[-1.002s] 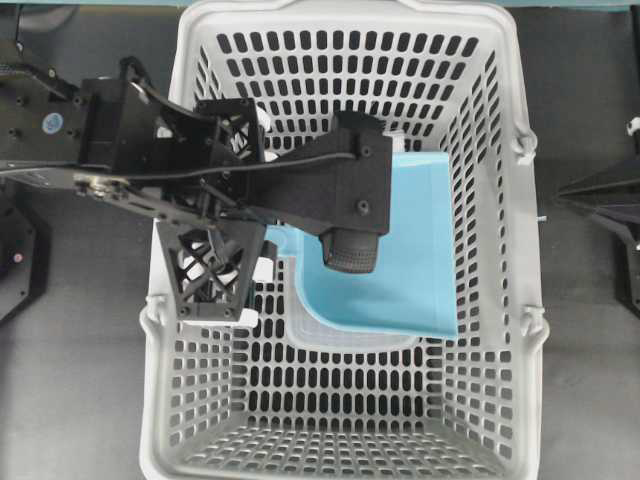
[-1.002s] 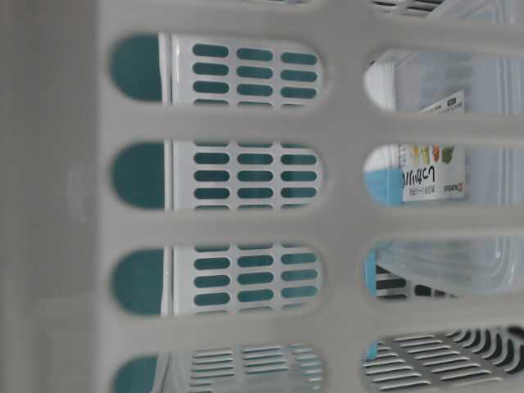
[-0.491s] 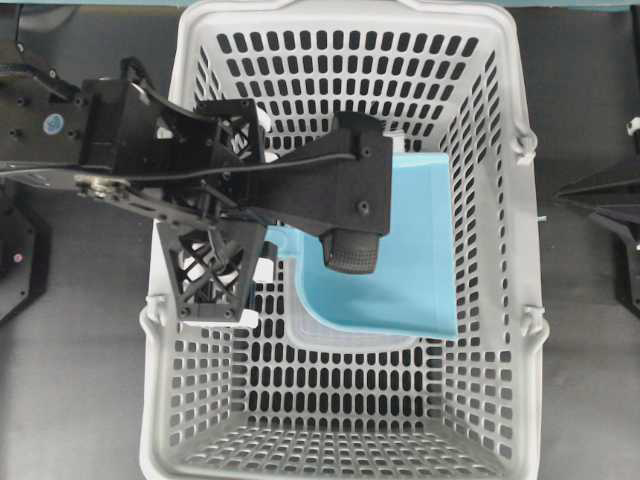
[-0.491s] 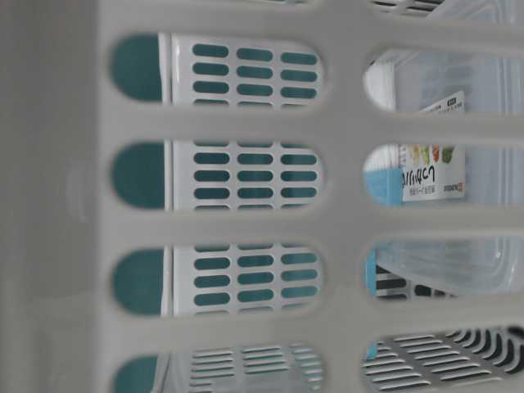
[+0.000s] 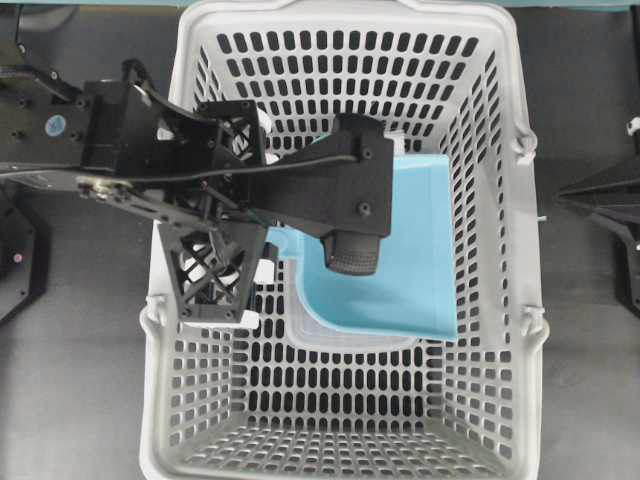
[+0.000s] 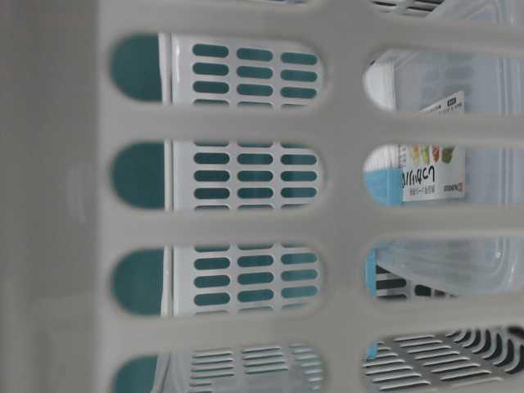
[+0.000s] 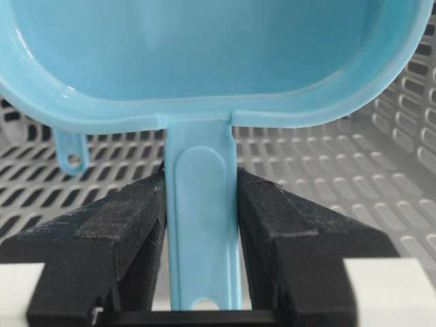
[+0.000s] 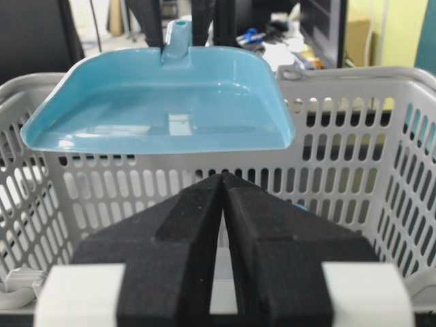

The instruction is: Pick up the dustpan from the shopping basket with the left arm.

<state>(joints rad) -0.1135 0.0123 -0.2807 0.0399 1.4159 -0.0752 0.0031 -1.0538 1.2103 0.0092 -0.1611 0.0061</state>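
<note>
Dustpan (image 7: pixel 204 61) handle clamped in left end effector (image 7: pixel 202 225), above shopping basket (image 5: pixel 500 250) floor; right end effector (image 8: pixel 223 225) closed, empty.

Your left gripper (image 7: pixel 201 225) is clamped on the dustpan (image 7: pixel 204 54) handle; your right gripper (image 8: pixel 222 197) sits closed, fingertips touching.

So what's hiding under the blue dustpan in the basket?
Under the dustpan, a clear plastic container pokes out at its lower edge, lying on the shopping basket floor. The rest of the container, and anything else beneath, is covered.
</note>
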